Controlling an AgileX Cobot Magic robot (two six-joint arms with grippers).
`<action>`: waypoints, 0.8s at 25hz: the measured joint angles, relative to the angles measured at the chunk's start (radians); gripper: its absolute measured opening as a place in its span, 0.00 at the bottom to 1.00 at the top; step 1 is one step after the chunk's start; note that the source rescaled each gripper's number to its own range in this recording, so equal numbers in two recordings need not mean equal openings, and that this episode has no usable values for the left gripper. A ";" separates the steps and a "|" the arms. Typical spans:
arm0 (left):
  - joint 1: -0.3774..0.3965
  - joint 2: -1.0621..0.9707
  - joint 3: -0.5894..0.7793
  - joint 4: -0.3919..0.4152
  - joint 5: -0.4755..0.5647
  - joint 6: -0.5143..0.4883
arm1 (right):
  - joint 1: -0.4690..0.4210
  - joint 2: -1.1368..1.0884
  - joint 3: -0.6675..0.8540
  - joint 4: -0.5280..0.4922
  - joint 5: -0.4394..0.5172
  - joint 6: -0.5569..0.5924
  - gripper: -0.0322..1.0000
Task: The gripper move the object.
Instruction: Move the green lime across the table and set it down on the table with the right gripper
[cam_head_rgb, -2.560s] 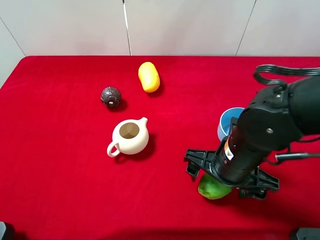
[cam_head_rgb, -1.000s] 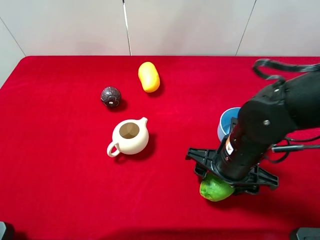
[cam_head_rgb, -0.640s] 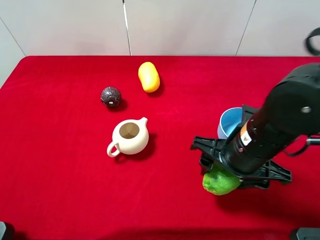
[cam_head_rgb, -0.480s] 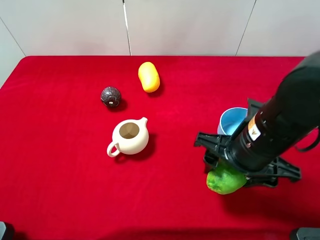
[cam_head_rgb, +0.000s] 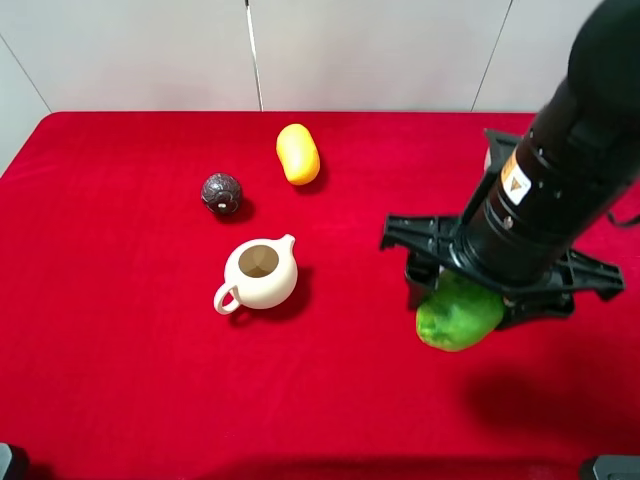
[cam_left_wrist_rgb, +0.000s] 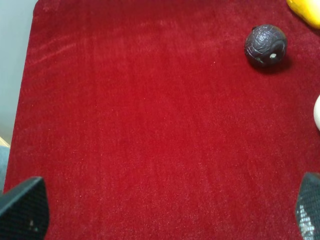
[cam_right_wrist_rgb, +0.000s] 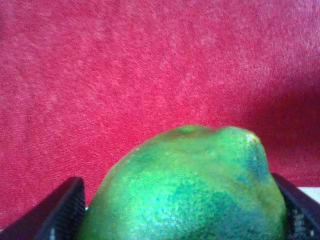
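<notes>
Red cloth covers the tabletop (cam_head_rgb: 120, 380) from edge to edge. In the high view, the green fruit (cam_head_rgb: 458, 318) is at about 3 o'clock from the cream teapot (cam_head_rgb: 260, 272), well apart from it. It is clamped in the right claw (cam_right_wrist_rgb: 182, 214). The wrist view shows a black finger (cam_right_wrist_rgb: 60, 212) pressed against each flank of its bumpy, mottled skin. The fruit's shadow (cam_head_rgb: 520, 400) lies on the cloth at about 5 o'clock from it and does not touch it, so the fruit hangs clear of the tabletop. Above the fruit, the thick black arm (cam_head_rgb: 570, 150) covers most of the claw, and a small yellow-white label (cam_head_rgb: 515, 183) shows on its wrist.

The teapot stands upright with its mouth uncovered. Its spout points toward 1 o'clock and its handle toward 8 o'clock. A dark ball (cam_head_rgb: 221, 192) sits at 11 o'clock from the teapot. A smooth yellow fruit (cam_head_rgb: 298, 153) lies at about 12 to 1 o'clock from the teapot and at 2 o'clock from the ball. All three are apart from one another.

The left claw (cam_left_wrist_rgb: 165, 212) is spread wide and holds nothing, with its two black fingertips (cam_left_wrist_rgb: 24, 210) at opposite edges of its wrist view. It hangs over bare red cloth. The dark ball, the tip of the yellow fruit and a sliver of the teapot show at that view's far side.
</notes>
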 joint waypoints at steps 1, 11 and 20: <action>0.000 0.000 0.000 0.000 0.000 0.000 | 0.000 0.000 -0.017 -0.013 0.010 -0.005 0.06; 0.000 0.000 0.000 0.000 0.000 0.000 | -0.074 0.002 -0.161 -0.062 0.133 -0.138 0.06; 0.000 0.000 0.000 0.000 0.000 0.000 | -0.151 0.122 -0.338 -0.078 0.203 -0.361 0.06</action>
